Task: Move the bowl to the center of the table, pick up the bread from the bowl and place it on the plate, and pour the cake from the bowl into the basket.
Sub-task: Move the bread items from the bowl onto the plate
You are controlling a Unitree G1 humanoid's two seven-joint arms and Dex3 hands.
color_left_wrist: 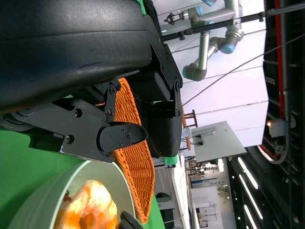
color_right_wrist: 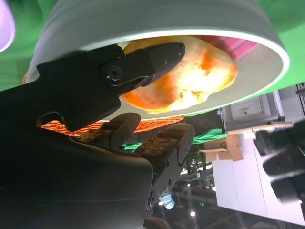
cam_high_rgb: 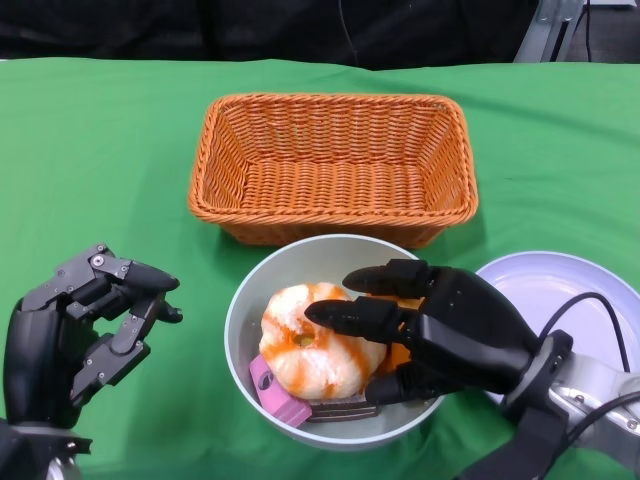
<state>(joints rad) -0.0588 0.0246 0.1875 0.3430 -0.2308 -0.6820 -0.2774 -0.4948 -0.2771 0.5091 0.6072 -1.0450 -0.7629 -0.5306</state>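
Head view: bowl [cam_high_rgb: 240,330] just below the basket [cam_high_rgb: 333,165], plate [cam_high_rgb: 590,290] to its right; my right hand [cam_high_rgb: 430,330] reaches over the bowl rim, fingers spread on the bread [cam_high_rgb: 320,345]; grip unclear. My left hand [cam_high_rgb: 85,335] loosely curled, empty, apart from the bowl.
Right wrist view: fingers [color_right_wrist: 152,57] lie across the bread inside the rim.
Left wrist view: basket edge [color_left_wrist: 136,162] beyond my fingers.

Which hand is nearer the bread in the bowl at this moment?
Right. The right hand reaches into the bowl, its fingers over the bread. The left hand hovers outside the bowl's left rim, holding nothing.
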